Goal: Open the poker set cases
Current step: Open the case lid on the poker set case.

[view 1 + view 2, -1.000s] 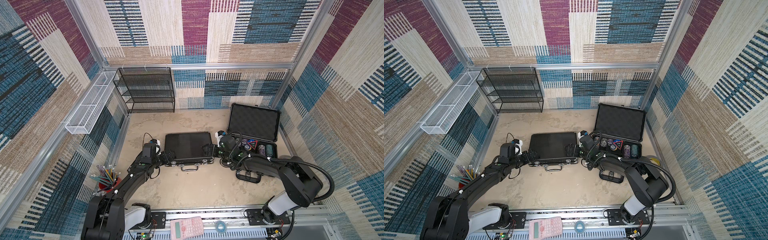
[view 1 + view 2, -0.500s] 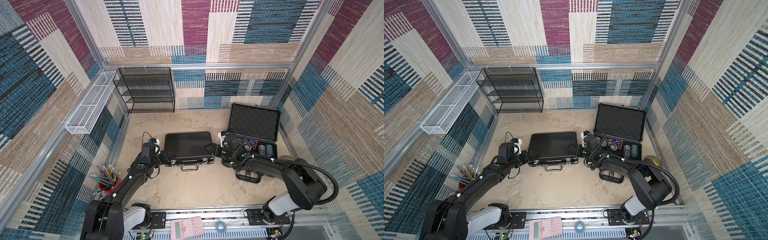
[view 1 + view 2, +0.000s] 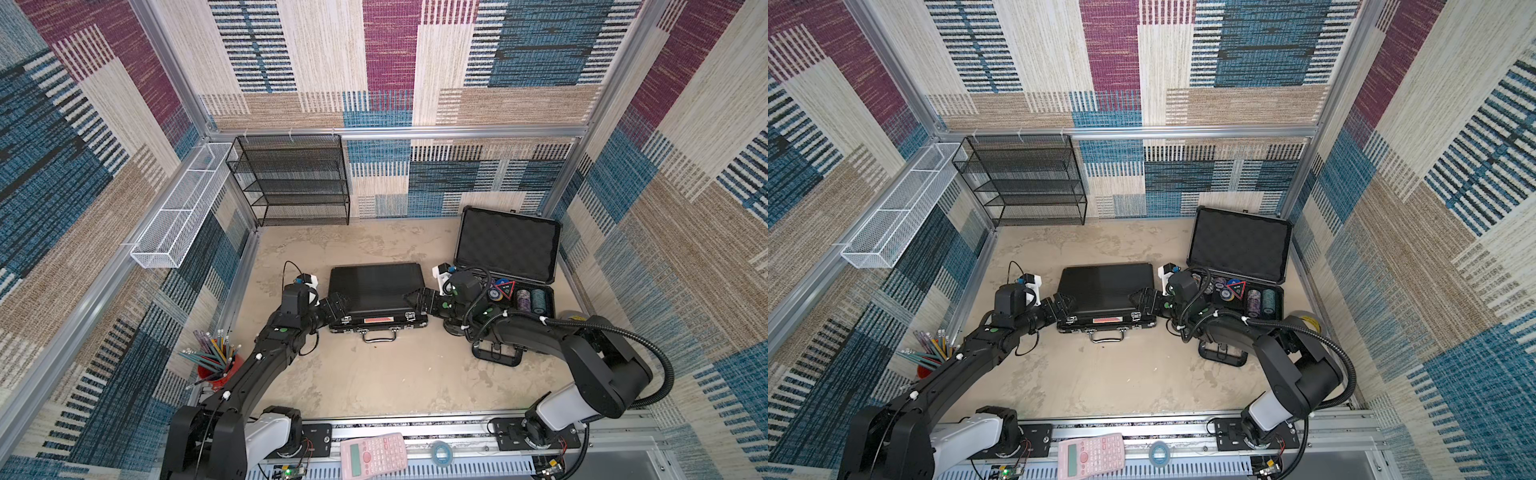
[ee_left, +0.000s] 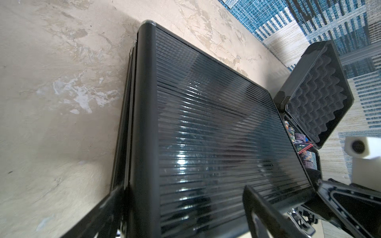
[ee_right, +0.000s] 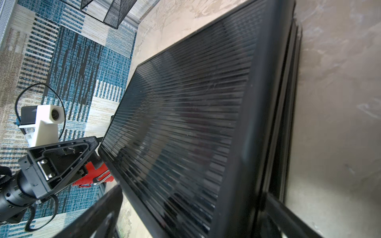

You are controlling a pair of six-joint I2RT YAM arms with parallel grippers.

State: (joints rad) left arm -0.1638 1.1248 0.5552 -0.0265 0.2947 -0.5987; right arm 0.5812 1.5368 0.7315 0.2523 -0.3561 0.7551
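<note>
Base rail, nearest: pink calculator and a blue tape roll. Red pencil cup stands at the near left edge of the counter.

Slim black ribbed case: mid-counter, flat, lid slightly raised at the front. Its long axis runs left to right across the counter. The thin handle and silver latches face the robot's base.

Left fingers: spread wide at the case's near left corner. In the wrist view one finger is over the ribbed lid and the other is off the end wall (contact not readable).

Right fingers: also wide, mirrored at the near right corner. One finger is by the seamed side wall and the other is out past the lid's edge. Nothing is clamped in either pair.

Bulkier case: just right of the slim one, close to the right wall, partly behind the right arm. Its lid stands open on the far edge, foam lining facing the robot. The long axis is roughly left to right, slightly skewed. The thick handle lies on the near side. Poker chips sit in the tray.

Far: black mesh shelf against the back wall. White wire basket hangs on the left wall.
</note>
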